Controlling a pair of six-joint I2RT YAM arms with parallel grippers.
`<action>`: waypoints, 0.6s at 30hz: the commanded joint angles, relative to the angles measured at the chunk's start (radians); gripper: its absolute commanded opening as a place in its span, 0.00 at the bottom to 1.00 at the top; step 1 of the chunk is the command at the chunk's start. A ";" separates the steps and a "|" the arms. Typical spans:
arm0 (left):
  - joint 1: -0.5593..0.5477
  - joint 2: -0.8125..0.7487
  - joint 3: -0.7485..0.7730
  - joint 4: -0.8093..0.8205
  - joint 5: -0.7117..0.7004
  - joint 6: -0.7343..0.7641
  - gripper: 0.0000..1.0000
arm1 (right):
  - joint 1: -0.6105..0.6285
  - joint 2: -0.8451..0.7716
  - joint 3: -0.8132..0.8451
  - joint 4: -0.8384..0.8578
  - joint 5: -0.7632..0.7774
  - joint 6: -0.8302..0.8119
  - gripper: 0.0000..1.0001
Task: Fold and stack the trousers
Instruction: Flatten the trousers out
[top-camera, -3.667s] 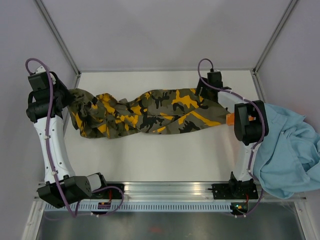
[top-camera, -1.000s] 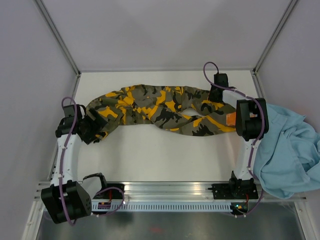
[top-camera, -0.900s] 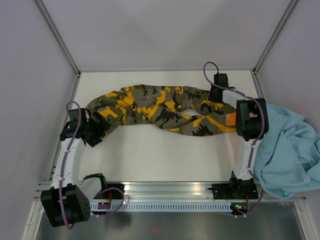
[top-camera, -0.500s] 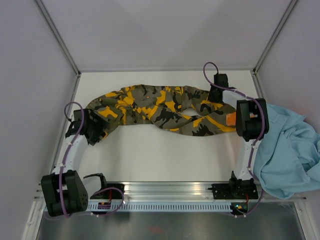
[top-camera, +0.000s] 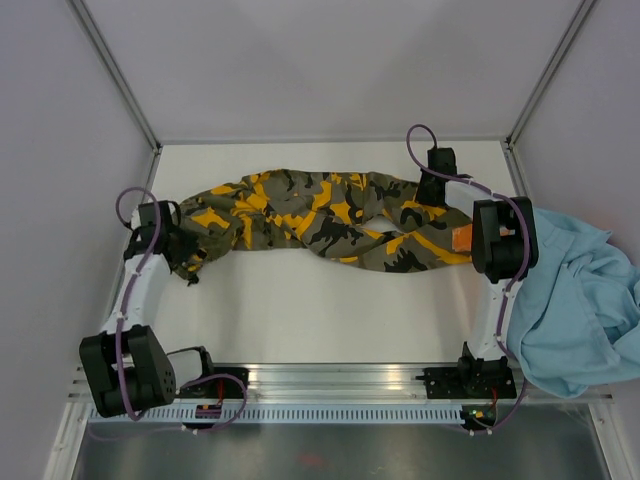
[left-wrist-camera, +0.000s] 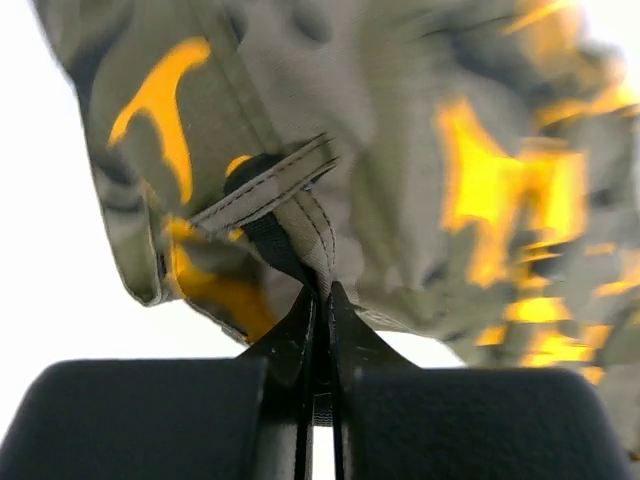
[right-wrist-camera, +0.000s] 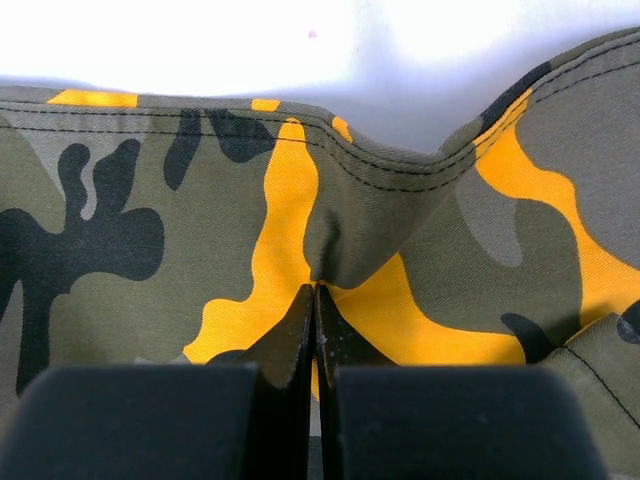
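2 grips on, 0 folds made. Trousers (top-camera: 320, 215) lie lengthways, left to right, across the far half of the table (top-camera: 330, 320). Cloth is rumpled & twisted thru the middle, not flat. Can't tell which end is the waist.

Left gripper (left-wrist-camera: 320, 300): fingers pressed together w/ a stitched hem edge & a dark strap or loop of the camo cloth nipped btwn the tips. It sits at the garment's left end, near the table's left edge. Right gripper (right-wrist-camera: 314, 293): same story, tips narrow, biting a small pleat just under a seamed edge at the far right end. So both are holding the trousers, 1 end each.

Step, as I read it: the spread-out stage before fold no. 1. Ends are secured, cloth not yet straightened. Task is approx at its start; nothing stacked.

Next move prob calls for pulling the 2 ends apart to take out the slack & the mid twist, w/ a slight lift so the cloth doesn't drag & bunch, then laying it flat. Keep the pull even: the left pinch looks thin (hem edge only), so a hard tug could slip it. Mind the right side too: the light-blue garment (top-camera: 585, 300) sits outside the right rail, close by the right arm, & shouldn't get swept in.
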 joint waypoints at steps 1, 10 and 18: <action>0.023 -0.098 0.269 -0.007 -0.024 0.085 0.02 | 0.010 -0.053 -0.004 -0.021 -0.015 -0.003 0.00; 0.042 0.003 0.769 -0.084 -0.184 0.249 0.02 | 0.008 -0.107 -0.007 0.016 -0.067 0.011 0.00; 0.066 0.011 0.829 -0.087 -0.074 0.350 0.02 | 0.010 -0.142 0.007 0.001 -0.130 -0.006 0.00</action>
